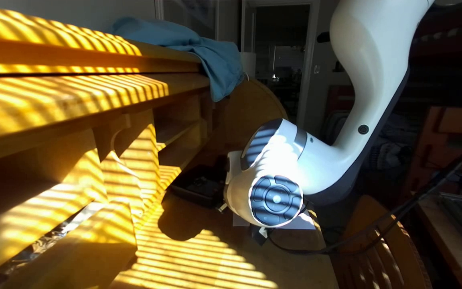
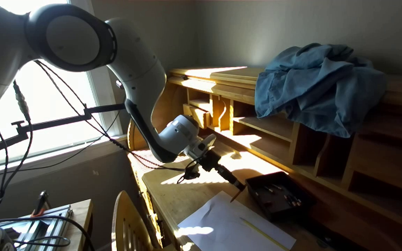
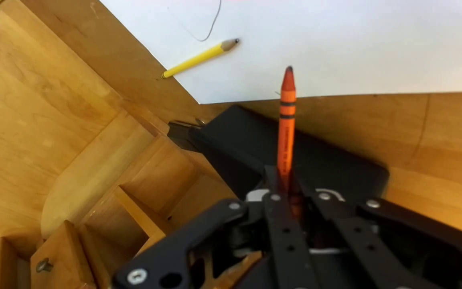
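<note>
My gripper is shut on an orange-red crayon, whose dark-tipped point sticks out forward. In an exterior view the gripper angles down, and the crayon points at the far edge of a white sheet of paper. I cannot tell whether the tip touches the paper. A yellow pencil lies on the paper; in the wrist view the pencil lies near a thin curved line. A black tray with several small sticks stands beside the gripper. In an exterior view the arm's wrist hides the fingers.
A wooden desk carries a hutch of cubbyholes along its back. A blue cloth hangs over the hutch top. A black flat-topped object lies below the crayon. A wooden chair stands at the desk's front; loose cables hang near it.
</note>
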Tool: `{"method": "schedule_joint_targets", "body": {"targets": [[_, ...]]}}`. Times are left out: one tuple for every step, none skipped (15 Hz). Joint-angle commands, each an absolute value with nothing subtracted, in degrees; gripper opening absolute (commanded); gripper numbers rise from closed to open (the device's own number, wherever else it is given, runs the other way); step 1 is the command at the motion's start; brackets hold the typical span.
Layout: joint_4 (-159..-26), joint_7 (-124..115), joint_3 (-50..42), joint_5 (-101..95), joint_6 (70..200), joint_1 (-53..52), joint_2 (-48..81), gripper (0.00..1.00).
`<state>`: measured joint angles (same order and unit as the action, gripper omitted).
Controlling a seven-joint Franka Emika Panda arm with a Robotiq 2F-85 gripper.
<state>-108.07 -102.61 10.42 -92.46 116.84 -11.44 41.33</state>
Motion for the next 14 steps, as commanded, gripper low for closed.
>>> {"method": "schedule_joint_targets", "body": {"targets": [[-105.7,-100.3,10.6,-90.7,117.1,-11.4,43.1,0.02],[-105.6,-100.1,10.6,-90.6,117.1,-11.4,43.3,0.02],[-105.4,-99.9,10.7,-90.6,117.2,-11.4,43.7,0.02],[-105.3,-99.7,10.7,-90.6,117.3,-11.5,44.0,0.02],[-105.1,-99.6,10.8,-90.6,117.4,-11.5,44.4,0.02],[-104.9,-99.2,10.9,-90.5,117.5,-11.5,44.9,0.02],[-104.8,-98.9,11.0,-90.5,117.5,-11.6,45.3,0.02],[-104.7,-98.7,11.1,-90.6,117.7,-11.6,45.5,0.02],[-104.6,-98.4,11.2,-90.6,117.7,-11.7,45.8,0.02],[-104.3,-97.8,11.2,-90.6,117.6,-11.8,45.9,0.02],[-103.9,-97.2,11.3,-90.6,117.6,-11.9,46.0,0.02],[-103.6,-96.8,11.3,-90.7,117.6,-11.9,46.1,0.02],[-103.3,-96.4,11.4,-90.7,117.7,-12.0,46.2,0.02],[-103.0,-96.0,11.4,-90.6,117.6,-12.0,46.3,0.02]]}}
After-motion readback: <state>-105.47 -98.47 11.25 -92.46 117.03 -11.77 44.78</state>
